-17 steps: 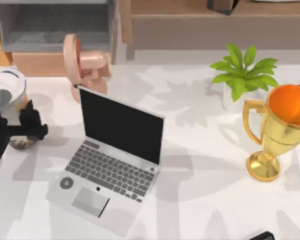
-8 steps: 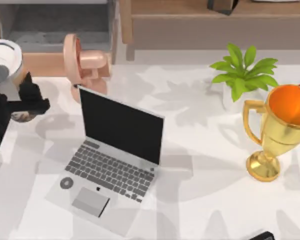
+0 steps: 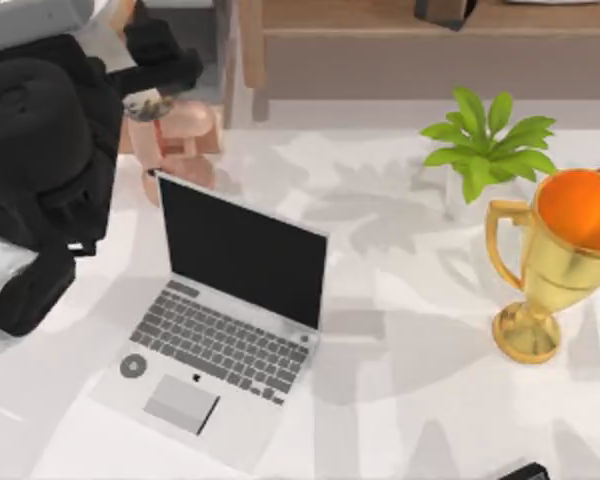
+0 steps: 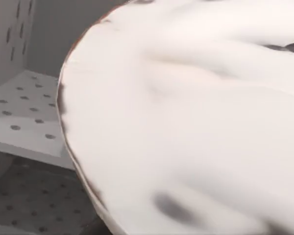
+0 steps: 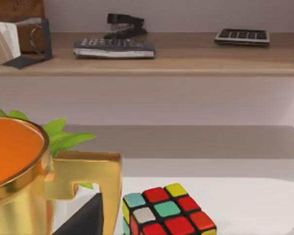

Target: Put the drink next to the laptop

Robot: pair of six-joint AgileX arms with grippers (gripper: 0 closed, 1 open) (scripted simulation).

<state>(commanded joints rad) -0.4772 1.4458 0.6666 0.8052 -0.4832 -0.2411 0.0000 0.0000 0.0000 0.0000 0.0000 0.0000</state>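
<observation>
An office desk in a rendered scene. A laptop [image 3: 215, 330] sits open on the white table [image 3: 410, 400]. A far wooden shelf [image 5: 186, 61] holds a stapler [image 5: 125, 24] and calculators [image 5: 112, 48].

The left AgileX arm [image 3: 42, 170] is a bulky, matte black body built of rounded, stacked housings with soft, curved edges. A fat black cylindrical segment with a domed end [image 3: 30, 290] juts from its lower part, above a pale grey-white rounded section. Near the top of the arm sits a flat light grey plate [image 3: 30, 18]. The left pincer [image 3: 158, 72] is black as well, with short, blocky fingers [image 3: 170, 70] of the same matte finish. Whether any screws, cables or markings sit on these surfaces cannot be told.
</observation>
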